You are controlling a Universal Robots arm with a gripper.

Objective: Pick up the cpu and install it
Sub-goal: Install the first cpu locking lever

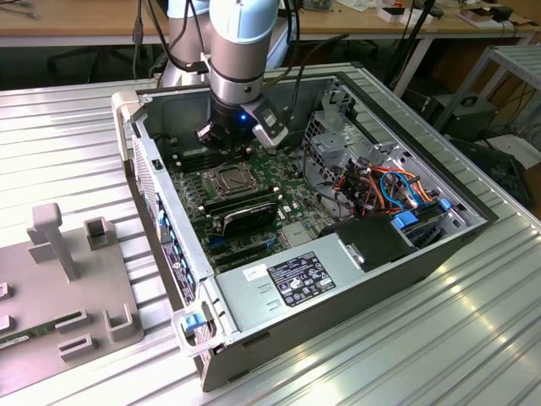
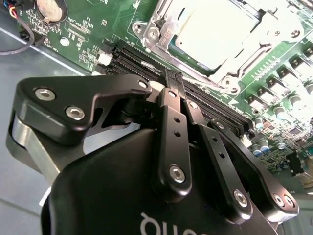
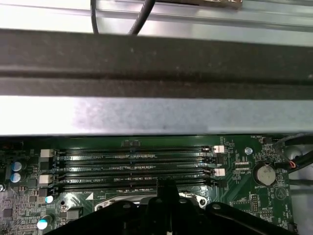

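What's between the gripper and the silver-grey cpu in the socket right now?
Nothing visible. In the second wrist view the black gripper hangs over the black memory slots, and the silver-grey square cpu sits uncovered inside the metal socket frame just beyond them, its top bare.

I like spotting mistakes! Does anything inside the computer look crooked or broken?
Nothing stands out. The cpu sits flat and square in its socket frame, the memory slots look straight, and the claw is pinched shut above them.

silver-grey cpu (image 2: 215, 29), green motherboard (image 2: 98, 24)
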